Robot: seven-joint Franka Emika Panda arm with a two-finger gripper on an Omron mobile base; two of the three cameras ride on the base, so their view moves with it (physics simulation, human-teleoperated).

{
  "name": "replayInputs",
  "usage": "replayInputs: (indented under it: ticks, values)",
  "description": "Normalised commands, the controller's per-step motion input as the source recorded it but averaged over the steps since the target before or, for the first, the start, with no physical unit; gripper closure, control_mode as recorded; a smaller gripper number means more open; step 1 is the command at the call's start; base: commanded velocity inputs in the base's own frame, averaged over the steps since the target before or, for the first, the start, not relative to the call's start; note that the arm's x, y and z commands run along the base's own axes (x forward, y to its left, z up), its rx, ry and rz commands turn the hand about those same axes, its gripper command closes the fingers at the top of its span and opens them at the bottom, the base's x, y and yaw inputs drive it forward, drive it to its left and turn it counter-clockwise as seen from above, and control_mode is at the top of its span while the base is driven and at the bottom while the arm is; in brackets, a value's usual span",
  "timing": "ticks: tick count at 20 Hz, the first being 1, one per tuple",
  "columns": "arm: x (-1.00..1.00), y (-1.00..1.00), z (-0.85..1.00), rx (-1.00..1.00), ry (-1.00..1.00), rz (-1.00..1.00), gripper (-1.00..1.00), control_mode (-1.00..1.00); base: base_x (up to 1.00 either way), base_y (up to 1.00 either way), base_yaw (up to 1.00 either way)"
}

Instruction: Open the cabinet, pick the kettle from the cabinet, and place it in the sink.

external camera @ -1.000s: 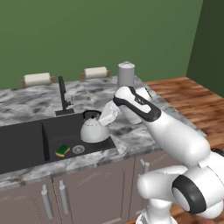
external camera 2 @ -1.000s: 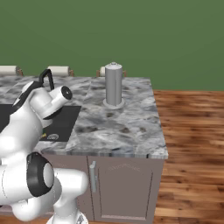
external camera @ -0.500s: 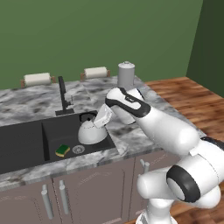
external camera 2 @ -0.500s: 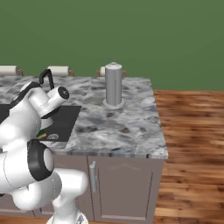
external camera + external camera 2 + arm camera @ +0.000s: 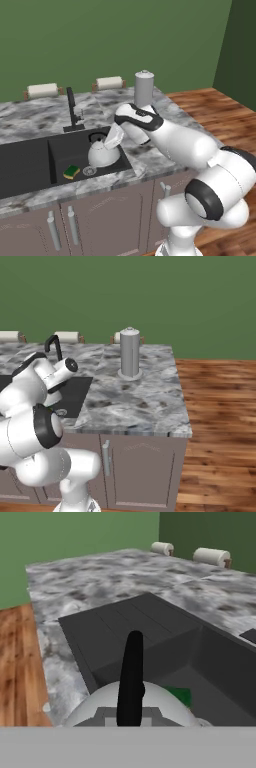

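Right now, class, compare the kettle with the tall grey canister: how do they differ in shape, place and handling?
The kettle is squat and dome-shaped; the canister is a tall cylinder. The kettle is down in the black sink, the canister stands upright on the counter. The kettle has a thin black arched handle, gripped by the hand; the canister stands free, untouched. Both are pale grey or silver-toned vessels.

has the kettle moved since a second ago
Yes. The kettle, gripped by the pincer, has shifted slightly lower and to the left.
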Motion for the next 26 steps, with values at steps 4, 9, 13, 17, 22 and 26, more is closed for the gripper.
replayInputs:
  ticks: [4,9,13,17,22,26]
  values:
    - [0.18,0.04,-0.21,-0.09,-0.01,0.0,1.0,-1.0,0.0,0.0,0.0]
    - [0.25,0.01,-0.15,-0.08,0.0,0.0,1.0,-1.0,0.0,0.0,0.0]
    - [0.28,0.02,-0.11,-0.01,0.0,0.0,1.0,-1.0,0.0,0.0,0.0]
    - [0.27,0.04,-0.14,0.0,0.0,0.0,1.0,-1.0,0.0,0.0,0.0]
    - [0.2,0.11,-0.24,0.0,0.0,0.0,1.0,-1.0,0.0,0.0,0.0]
    - [0.18,0.16,-0.25,0.0,0.0,0.0,1.0,-1.0,0.0,0.0,0.0]
